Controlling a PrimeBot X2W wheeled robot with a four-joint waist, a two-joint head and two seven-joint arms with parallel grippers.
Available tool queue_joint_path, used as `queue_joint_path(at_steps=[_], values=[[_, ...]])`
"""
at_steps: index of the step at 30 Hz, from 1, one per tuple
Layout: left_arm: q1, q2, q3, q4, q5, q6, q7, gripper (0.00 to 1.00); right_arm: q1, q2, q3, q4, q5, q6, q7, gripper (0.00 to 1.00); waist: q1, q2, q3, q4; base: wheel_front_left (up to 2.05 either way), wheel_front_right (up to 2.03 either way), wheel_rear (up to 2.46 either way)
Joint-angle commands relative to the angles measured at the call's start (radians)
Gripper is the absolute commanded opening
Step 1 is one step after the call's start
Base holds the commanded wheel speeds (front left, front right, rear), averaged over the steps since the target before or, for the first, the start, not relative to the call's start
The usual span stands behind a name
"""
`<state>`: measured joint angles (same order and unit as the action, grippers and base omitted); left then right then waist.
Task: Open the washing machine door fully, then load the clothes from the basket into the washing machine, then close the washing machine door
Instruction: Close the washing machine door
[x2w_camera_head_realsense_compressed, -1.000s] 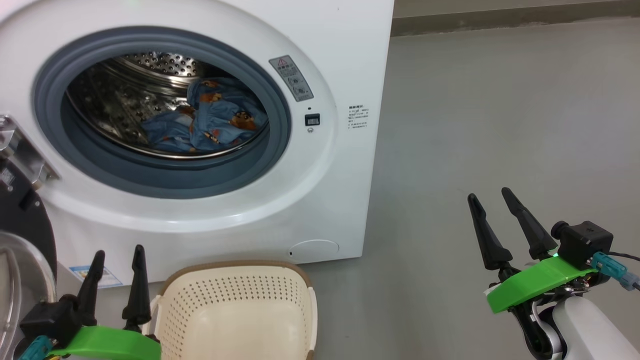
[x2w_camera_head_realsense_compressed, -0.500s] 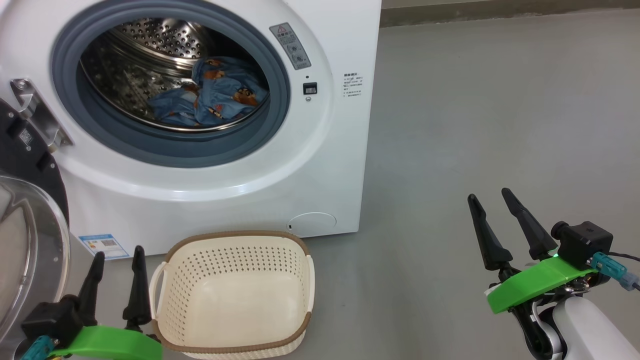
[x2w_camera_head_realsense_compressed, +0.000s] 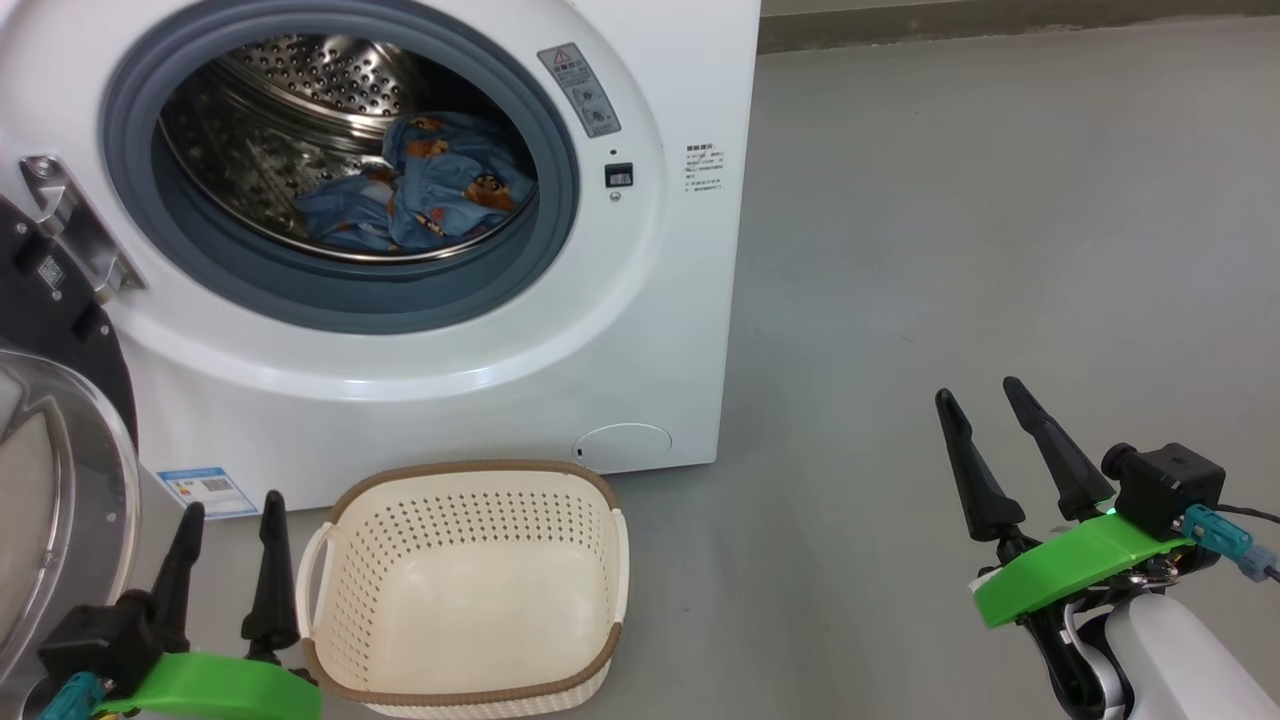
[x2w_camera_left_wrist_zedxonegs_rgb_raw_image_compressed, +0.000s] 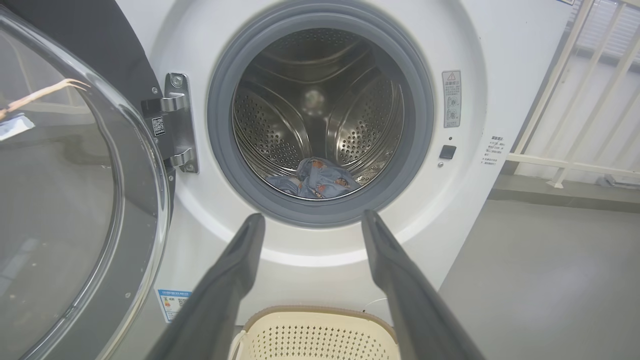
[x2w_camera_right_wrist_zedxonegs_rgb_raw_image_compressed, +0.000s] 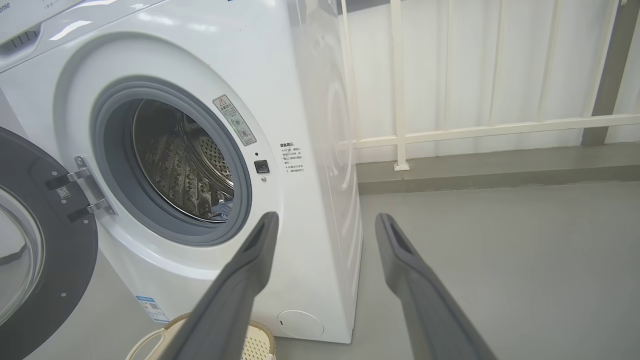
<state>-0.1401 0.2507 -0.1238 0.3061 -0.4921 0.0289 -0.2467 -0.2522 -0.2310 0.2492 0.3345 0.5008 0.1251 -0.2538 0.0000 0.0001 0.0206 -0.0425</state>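
Your head camera has pulled back; the empty basket (x2w_camera_head_realsense_compressed: 470, 468) sits just right of your wide-open left gripper (x2w_camera_head_realsense_compressed: 232, 503). The right gripper (x2w_camera_head_realsense_compressed: 978, 389) is wide too, and the clothes (x2w_camera_head_realsense_compressed: 430, 200) lie in the drum (x2w_camera_head_realsense_compressed: 270, 100) of the washing machine (x2w_camera_head_realsense_compressed: 400, 420).

Washer (x2w_camera_head_realsense_compressed: 640, 330): white; grey-blue ring (x2w_camera_head_realsense_compressed: 340, 310); perforated steel drum (x2w_camera_head_realsense_compressed: 300, 80).
Door (x2w_camera_head_realsense_compressed: 50, 330): black rim, clear glass.
Clothes (x2w_camera_head_realsense_compressed: 420, 205): light blue, orange-tan cartoon faces.
Basket (x2w_camera_head_realsense_compressed: 470, 530): cream, perforated, brown rim.
Label (x2w_camera_head_realsense_compressed: 207, 490): blue and white.
Floor (x2w_camera_head_realsense_compressed: 950, 220): plain grey.
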Motion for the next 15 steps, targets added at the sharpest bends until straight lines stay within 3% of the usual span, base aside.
queue_joint_path(at_steps=[1, 15], values=[[-0.034, 0.029, 0.033, -0.018, -0.003, 0.007, -0.009, 1.0, -0.002, -0.011, 0.011, -0.019, 0.005, 0.006, -0.008, 1.0, 0.0, -0.0001, 0.0, 0.0, 0.0, 0.0, 0.0], [-0.035, 0.032, 0.024, -0.014, -0.003, 0.011, -0.01, 1.0, 0.0, -0.013, 0.016, -0.017, 0.007, 0.006, -0.008, 1.0, 0.0, -0.0001, -0.007, 0.006, 0.0, 0.0, 0.0]])
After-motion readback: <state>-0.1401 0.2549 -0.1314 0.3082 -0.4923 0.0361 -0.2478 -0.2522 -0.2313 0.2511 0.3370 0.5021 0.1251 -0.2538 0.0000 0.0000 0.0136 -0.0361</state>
